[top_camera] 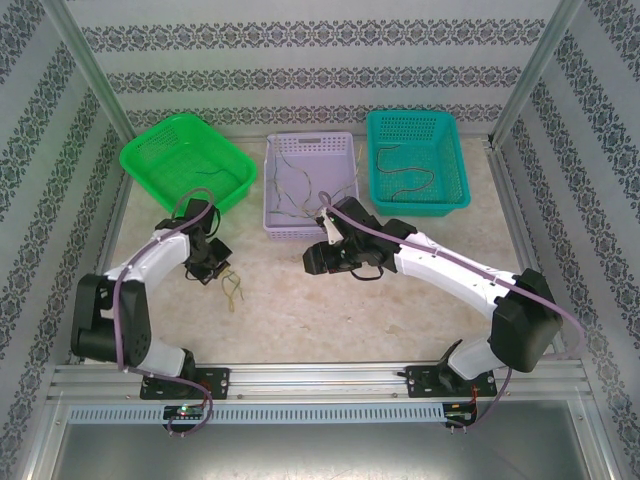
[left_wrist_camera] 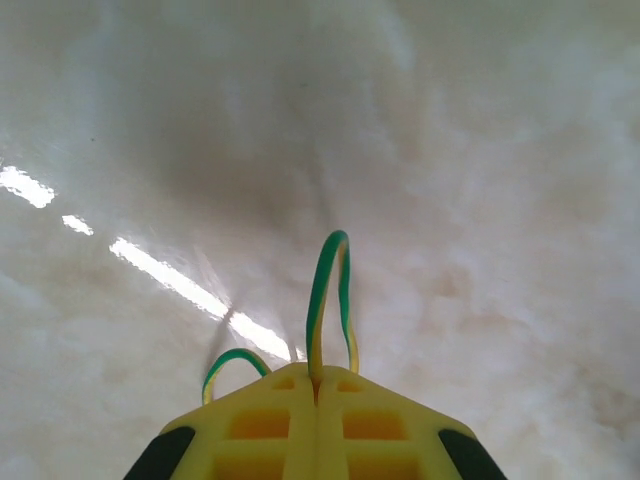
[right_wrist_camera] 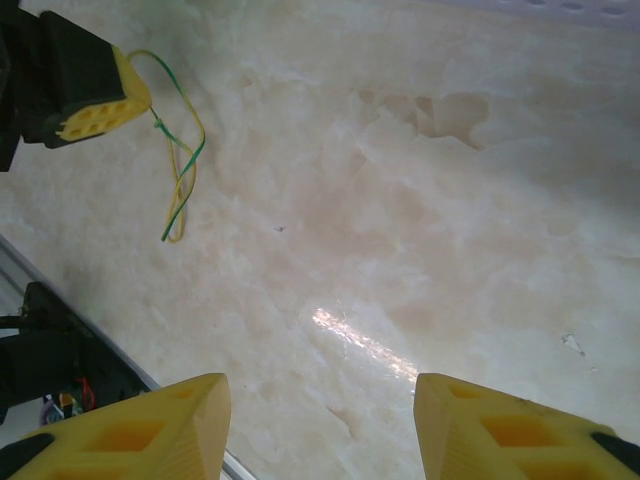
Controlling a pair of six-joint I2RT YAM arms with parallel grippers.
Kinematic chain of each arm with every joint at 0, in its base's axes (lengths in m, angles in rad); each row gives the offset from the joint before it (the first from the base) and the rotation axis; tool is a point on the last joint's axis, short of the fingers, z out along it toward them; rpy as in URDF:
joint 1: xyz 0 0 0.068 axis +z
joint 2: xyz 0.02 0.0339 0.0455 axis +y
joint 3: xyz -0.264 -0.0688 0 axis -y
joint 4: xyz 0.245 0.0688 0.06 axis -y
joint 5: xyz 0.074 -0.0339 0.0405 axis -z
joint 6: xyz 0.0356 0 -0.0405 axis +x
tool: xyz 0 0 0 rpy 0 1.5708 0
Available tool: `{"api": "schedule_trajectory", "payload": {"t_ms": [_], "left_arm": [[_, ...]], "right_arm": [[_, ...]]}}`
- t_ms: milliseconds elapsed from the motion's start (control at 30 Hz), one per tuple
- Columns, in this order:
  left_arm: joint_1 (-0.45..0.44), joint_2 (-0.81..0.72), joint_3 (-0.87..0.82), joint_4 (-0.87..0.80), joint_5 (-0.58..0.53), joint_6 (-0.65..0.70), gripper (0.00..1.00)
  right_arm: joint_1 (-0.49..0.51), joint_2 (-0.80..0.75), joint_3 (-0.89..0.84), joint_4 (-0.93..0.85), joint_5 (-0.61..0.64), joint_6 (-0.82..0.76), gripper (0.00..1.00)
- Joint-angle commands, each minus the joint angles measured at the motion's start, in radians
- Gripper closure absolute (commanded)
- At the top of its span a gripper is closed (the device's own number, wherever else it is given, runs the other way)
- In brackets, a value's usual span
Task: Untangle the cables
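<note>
Left gripper (left_wrist_camera: 316, 388) is pressed together, pinching a green-and-yellow cable (left_wrist_camera: 325, 290) that trails toward its 4 o'clock in the top view. Right gripper (right_wrist_camera: 320, 390) hangs spread, holding nothing. More cables (top_camera: 292, 186) lie in the lilac basket (top_camera: 310, 139) at 12 o'clock

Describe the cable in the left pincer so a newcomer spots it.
From the green basket at far left, come nearer to the left pincer. It is shut on a green-and-yellow cable, looping onto the bare table, unlike the cables lying in the lilac basket and teal basket.
</note>
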Motion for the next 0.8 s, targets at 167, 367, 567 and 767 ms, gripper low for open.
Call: {"api": "schedule_trajectory", "payload": {"t_ms": [167,367,567,767], "left_arm": [[-0.06,-0.14,0.21,-0.034,0.018,-0.213,1.0],[-0.122,-0.066,0.367,0.047,0.109,-0.218,1.0],[-0.219,-0.017,0.403,0.152,0.157,-0.231,1.0],[-0.275,0.001,0.421,0.18,0.163,-0.23,1.0]], "right_arm": [[0.005,-0.022,-0.017,0.243,-0.198,0.096,0.49],[-0.049,-0.026,-0.012,0.4,-0.225,0.242,0.49],[-0.088,0.05,0.075,0.417,-0.239,0.316,0.52],[-0.109,0.094,0.102,0.37,-0.205,0.349,0.61]]}}
